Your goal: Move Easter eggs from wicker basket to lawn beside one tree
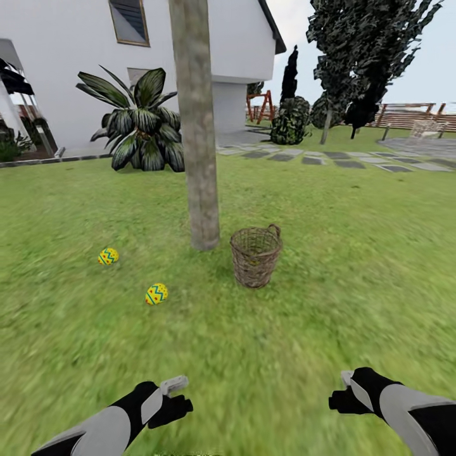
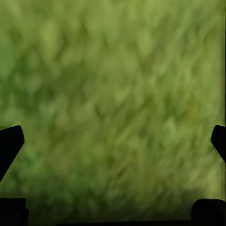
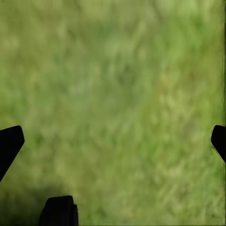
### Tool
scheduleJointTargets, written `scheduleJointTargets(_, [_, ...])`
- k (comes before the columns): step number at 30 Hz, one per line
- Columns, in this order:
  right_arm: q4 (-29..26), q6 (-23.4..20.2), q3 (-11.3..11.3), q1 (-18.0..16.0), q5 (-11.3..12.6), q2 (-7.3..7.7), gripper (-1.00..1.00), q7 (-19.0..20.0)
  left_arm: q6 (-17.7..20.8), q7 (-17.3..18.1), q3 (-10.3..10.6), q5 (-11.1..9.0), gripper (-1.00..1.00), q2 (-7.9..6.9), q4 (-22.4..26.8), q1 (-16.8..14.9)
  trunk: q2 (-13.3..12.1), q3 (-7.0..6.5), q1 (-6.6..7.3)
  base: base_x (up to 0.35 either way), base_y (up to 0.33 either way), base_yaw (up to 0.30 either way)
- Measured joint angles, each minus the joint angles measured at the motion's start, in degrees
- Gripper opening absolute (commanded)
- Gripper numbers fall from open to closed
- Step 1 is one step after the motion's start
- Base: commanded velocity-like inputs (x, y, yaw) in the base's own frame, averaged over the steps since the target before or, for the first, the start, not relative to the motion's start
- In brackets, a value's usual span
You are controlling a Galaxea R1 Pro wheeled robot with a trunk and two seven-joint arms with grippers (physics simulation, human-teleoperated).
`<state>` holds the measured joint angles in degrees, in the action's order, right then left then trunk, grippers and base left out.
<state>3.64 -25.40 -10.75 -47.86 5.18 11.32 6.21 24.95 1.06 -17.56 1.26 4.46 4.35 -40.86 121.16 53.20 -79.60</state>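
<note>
Both end effectors, left (image 1: 172, 405) and right (image 1: 342, 399), hang released above lawn (image 1: 285, 354), facing wicker basket (image 1: 255, 256).

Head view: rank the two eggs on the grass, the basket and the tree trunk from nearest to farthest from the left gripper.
From the left gripper:
1. Nearer egg, ahead on the lawn.
2. Wicker basket, ahead to the right.
3. Farther egg, ahead-left; close to the basket's rank.
4. Tree trunk, beyond.

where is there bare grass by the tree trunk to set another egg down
Bare lawn lies left of the tree trunk, and between the nearer egg and the wicker basket. The trunk's right foot is crowded: the basket stands close there. The far egg sits further left.
</note>
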Motion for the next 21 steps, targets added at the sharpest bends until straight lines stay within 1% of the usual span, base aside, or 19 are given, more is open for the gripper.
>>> scheduleJointTargets(21, [0.0, 0.0, 0.0, 0.0, 0.1, 0.00, 1.00, 0.0, 0.0, 0.0, 0.0, -0.2, 1.00, -0.26, 0.0, 0.0, 0.0, 0.88, 0.00, 0.000, -0.336, 0.266])
